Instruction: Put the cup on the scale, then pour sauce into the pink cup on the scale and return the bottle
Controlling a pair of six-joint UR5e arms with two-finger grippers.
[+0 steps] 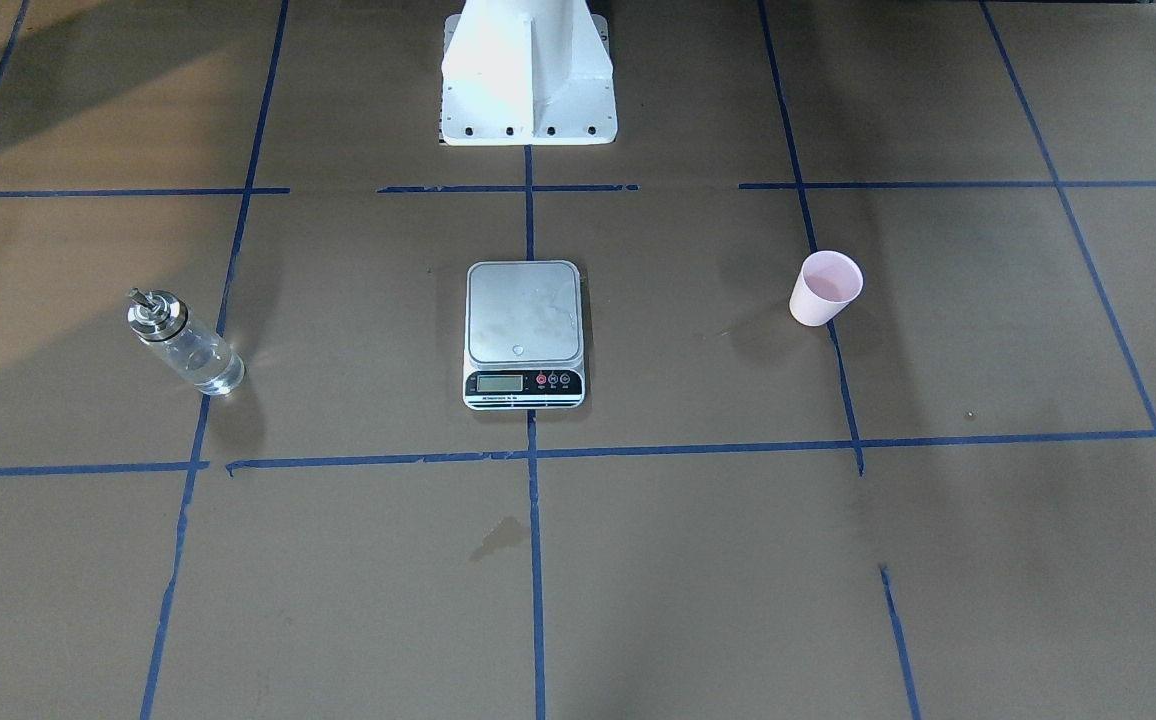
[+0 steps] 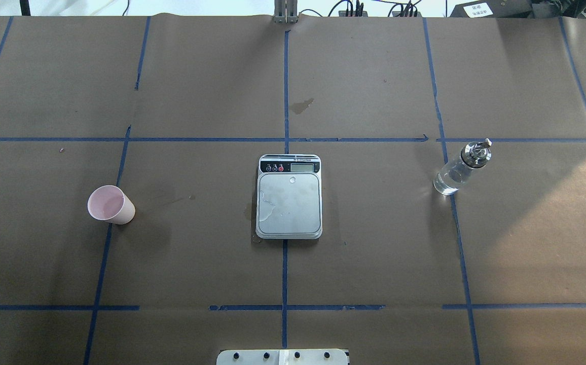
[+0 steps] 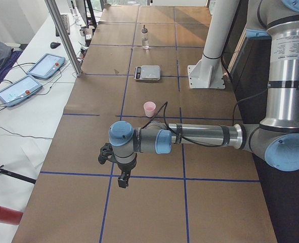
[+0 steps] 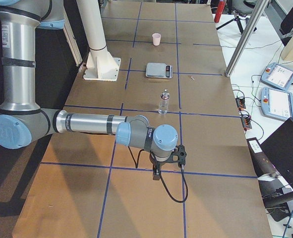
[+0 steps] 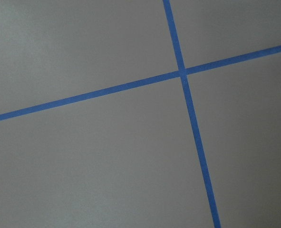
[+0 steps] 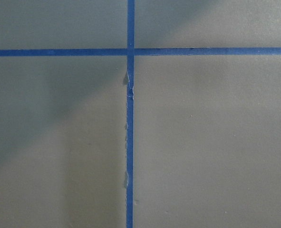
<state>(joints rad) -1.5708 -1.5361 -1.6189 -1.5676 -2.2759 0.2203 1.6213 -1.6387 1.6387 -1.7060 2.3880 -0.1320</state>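
The pale pink cup (image 1: 826,288) (image 2: 111,205) stands upright on the brown paper, on my left side, apart from the scale. The scale (image 1: 524,333) (image 2: 289,196) lies at the table's centre with its steel plate bare. The clear glass bottle (image 1: 184,342) (image 2: 461,169) with metal spout stands upright on my right side; clear sauce shows in it. My left gripper (image 3: 121,179) hangs over the table's left end, far from the cup (image 3: 149,109). My right gripper (image 4: 157,174) hangs over the right end, short of the bottle (image 4: 163,102). Whether either gripper is open or shut cannot be told.
The white arm pedestal (image 1: 528,75) stands behind the scale. Blue tape lines grid the paper. Both wrist views show only paper and tape. Tablets lie on side benches (image 3: 17,88) (image 4: 280,99) beyond the table's far edge.
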